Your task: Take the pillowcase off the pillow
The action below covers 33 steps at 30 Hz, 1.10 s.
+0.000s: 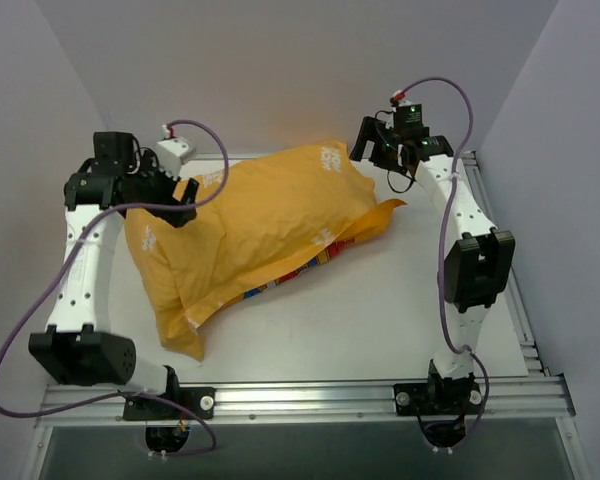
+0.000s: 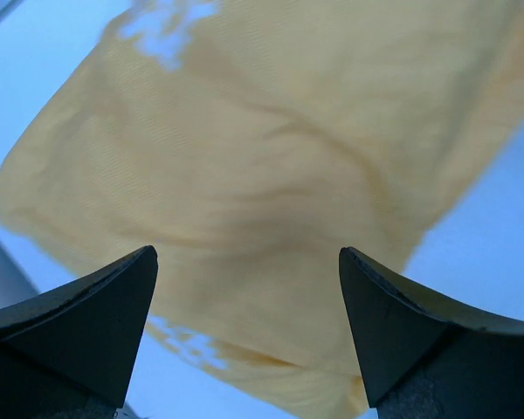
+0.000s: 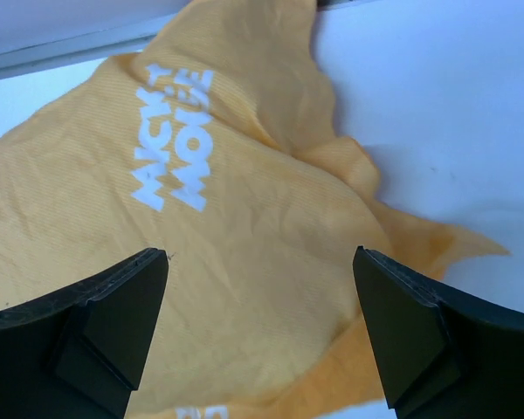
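**Entry: Cased pillow on bench, both sets of fingers open above it**

Item 1. Pillowcase [image 1: 260, 225]. Orange-yellow cloth, lying aslant across the white bench [image 1: 380, 320], its near end toward the left arm and its far end toward the right arm. It was plump and rounded along its length, so the pillow was judged to be wholly inside; no white cushion showed in any view. White lettering [image 3: 170, 135] sat near the far end. A strip of coloured print [image 1: 285, 280] showed along the near edge.

Item 2. Loose flap [image 1: 380, 215]. A flat, empty point of the same cloth spread on the bench at the right side. It was probably the slack of the open end, though the opening itself could not be made out.

Item 3. Left fingers [image 2: 131, 288]. Spread wide and grasping nothing, with cloth visible through the gap. They hung over the left end of the pillowcase, apparently placed to pinch that end.

Item 4. Right fingers [image 3: 140, 288]. Likewise spread wide and empty, poised above the far right corner beside the lettering. Whether either pair touched the cloth could not be told.

Condition. The task was judged barely begun, with the cover fully on. One arm stood at each end, which suited holding one end while drawing from the other. The thin cloth would likely bunch, and a pinch might catch the cushion too.
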{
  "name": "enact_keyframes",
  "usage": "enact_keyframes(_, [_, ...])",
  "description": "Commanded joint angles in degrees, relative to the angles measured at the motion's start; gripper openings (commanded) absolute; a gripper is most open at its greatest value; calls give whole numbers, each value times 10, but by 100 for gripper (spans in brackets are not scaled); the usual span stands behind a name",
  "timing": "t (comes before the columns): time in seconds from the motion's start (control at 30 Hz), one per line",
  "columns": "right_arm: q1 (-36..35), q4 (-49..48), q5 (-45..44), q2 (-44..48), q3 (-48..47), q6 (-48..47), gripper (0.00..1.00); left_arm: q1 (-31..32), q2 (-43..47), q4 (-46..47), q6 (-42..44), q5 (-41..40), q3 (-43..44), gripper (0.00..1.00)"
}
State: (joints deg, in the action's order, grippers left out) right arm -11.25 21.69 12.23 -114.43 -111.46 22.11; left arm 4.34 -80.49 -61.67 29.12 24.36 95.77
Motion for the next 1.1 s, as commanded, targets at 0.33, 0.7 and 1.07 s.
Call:
enact_keyframes(0.33, [-177,-204,-29,231,460,195,93,-180,-275,84,-34,-56,77,94])
enact_keyframes(0.7, [-155,-205,47,-22,168,143,0,-141,-86,54,86,16,-251,2])
enact_keyframes(1.07, [-208,-219,116,-193,-157,172,28,247,118,-37,89,27,-260,22])
